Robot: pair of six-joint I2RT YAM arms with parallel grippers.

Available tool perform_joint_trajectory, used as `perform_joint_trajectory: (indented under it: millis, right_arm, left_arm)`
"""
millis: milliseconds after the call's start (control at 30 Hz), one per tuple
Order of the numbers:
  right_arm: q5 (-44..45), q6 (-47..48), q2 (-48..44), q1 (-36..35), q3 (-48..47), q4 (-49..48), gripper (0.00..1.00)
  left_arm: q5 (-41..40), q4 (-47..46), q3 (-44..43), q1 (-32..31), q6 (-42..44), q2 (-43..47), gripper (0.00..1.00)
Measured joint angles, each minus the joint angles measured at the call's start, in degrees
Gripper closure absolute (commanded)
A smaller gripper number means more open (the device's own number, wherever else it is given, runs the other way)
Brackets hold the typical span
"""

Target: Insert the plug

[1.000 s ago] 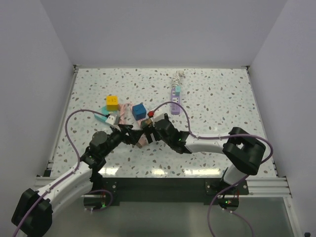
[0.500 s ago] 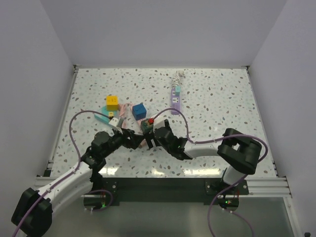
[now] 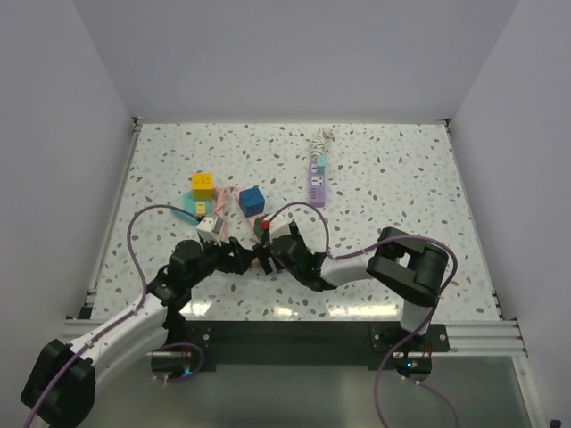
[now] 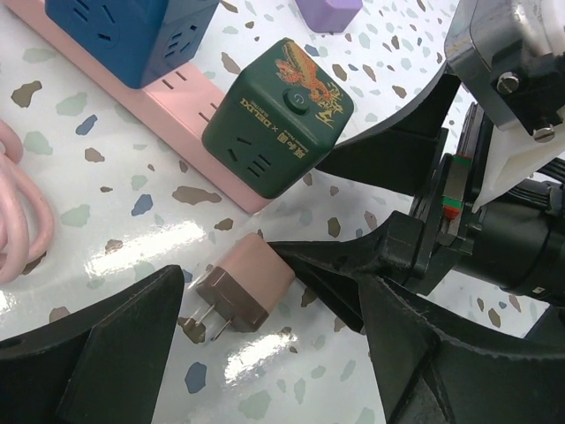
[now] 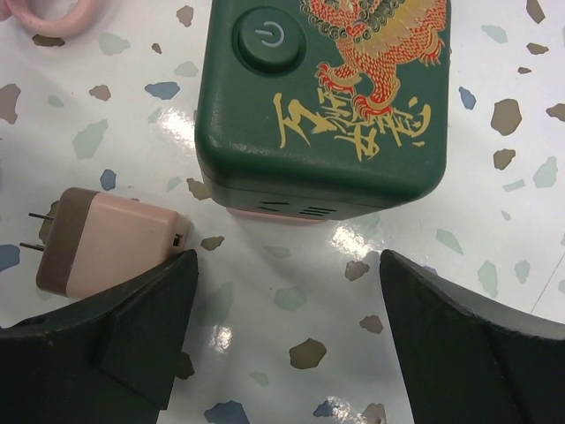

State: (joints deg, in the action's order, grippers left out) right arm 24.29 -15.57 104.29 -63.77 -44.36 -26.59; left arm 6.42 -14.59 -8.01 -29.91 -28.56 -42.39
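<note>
The plug (image 4: 243,291) is a small pink adapter with a brown face and two prongs, lying flat on the table; it also shows in the right wrist view (image 5: 106,243). The green cube socket (image 4: 278,115) with a gold dragon sits at the end of a pink power strip (image 4: 168,97), just beyond the plug, and fills the top of the right wrist view (image 5: 322,97). My left gripper (image 4: 274,353) is open, with the plug beyond and below its fingertips, untouched. My right gripper (image 5: 287,336) is open, facing it, and its left finger (image 5: 97,336) touches the plug's rear. The two grippers meet in the top view (image 3: 254,259).
A blue cube socket (image 3: 252,201) sits further along the pink strip. A yellow cube (image 3: 203,184) stands at the left on a teal strip. A purple power strip (image 3: 318,174) lies at the back. A coiled pink cable (image 4: 22,212) lies left of the strip.
My right gripper has moved left and toward the near edge, closing in on the left gripper. The left gripper has shifted slightly nearer. Both now stand around the plug.
</note>
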Motion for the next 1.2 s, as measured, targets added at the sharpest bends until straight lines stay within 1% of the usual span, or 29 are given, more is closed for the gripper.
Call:
perform_joint_trajectory:
  millis: [300,600,700,733,833,1033,1200]
  right_arm:
    - [1.9,-1.6,-0.3,-1.0,0.0,0.6,0.11]
    - [6.8,-4.4,-4.2,-3.6,2.1,1.5,0.11]
    - [8.0,-5.2,-4.3,-4.3,2.2,1.8,0.11]
    - [8.3,-5.5,-4.3,-4.5,2.2,1.9,0.11]
    - [8.9,-6.5,-3.4,-5.0,2.1,1.4,0.11]
    - [9.2,-8.6,-0.1,-6.0,1.0,0.9,0.11]
    - [13.1,-9.4,-0.5,-6.9,0.3,1.8,0.11]
  left_arm:
    - [-0.9,2.1,0.2,0.2,-1.9,2.2,0.11]
    - [1.9,3.2,0.3,0.1,-3.2,6.0,0.1]
    - [2.2,3.7,0.5,0.1,-3.5,6.6,0.07]
    - [2.1,3.9,0.5,0.1,-3.6,6.8,0.04]
    - [1.0,6.0,0.5,0.1,-4.0,7.7,0.0]
    - [-2.6,13.3,0.9,-0.4,-6.3,11.4,0.0]
    - [-4.8,15.9,0.9,-0.8,-9.0,14.7,0.0]
